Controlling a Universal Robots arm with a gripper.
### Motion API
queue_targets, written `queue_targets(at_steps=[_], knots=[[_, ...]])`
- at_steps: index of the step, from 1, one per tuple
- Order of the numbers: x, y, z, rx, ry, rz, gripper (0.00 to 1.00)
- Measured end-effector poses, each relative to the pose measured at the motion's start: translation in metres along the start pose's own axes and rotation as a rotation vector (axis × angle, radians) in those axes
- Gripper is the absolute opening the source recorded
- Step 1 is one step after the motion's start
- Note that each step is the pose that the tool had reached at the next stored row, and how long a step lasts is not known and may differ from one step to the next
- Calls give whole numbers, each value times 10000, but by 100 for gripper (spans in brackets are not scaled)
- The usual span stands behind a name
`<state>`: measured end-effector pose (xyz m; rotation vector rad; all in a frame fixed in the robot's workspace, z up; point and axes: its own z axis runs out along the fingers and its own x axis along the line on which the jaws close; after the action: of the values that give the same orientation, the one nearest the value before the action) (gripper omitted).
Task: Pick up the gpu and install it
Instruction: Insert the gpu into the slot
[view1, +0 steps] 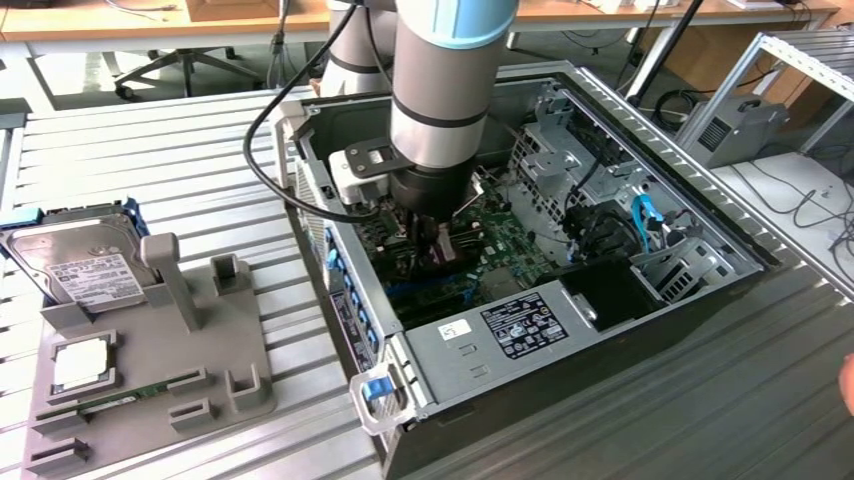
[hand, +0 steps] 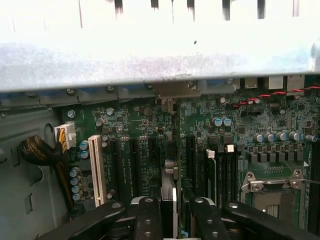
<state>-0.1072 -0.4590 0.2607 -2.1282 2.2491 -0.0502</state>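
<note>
The gpu (hand: 169, 170) stands edge-on between my fingers (hand: 147, 217), a thin card running out over the green motherboard (hand: 140, 125) toward the case's rear wall. Its metal end (hand: 170, 91) sits against that wall. My gripper (hand: 175, 214) is shut on the card's near part. In the exterior view the gripper (view1: 431, 243) reaches straight down inside the open computer case (view1: 561, 335), low over the motherboard (view1: 514, 245); the card under it is hard to make out there.
A white expansion slot (hand: 97, 170) and an empty processor socket (hand: 272, 195) flank the card. At the exterior view's left, a grey fixture (view1: 200, 350) carries a hard drive (view1: 87, 270), a processor (view1: 83, 365) and a memory stick (view1: 127, 395). Drive cages (view1: 561, 150) crowd the case.
</note>
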Motion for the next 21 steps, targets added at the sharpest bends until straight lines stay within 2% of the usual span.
queue_targets(at_steps=[12, 13, 14, 16, 21], knots=[[9, 11, 1, 8, 3, 6, 27], [9, 11, 1, 9, 11, 4, 27], [9, 11, 9, 11, 58, -22, 27], [-3, 10, -27, 35, 26, -660, 27], [-2, 13, 22, 35, 18, -795, 27]])
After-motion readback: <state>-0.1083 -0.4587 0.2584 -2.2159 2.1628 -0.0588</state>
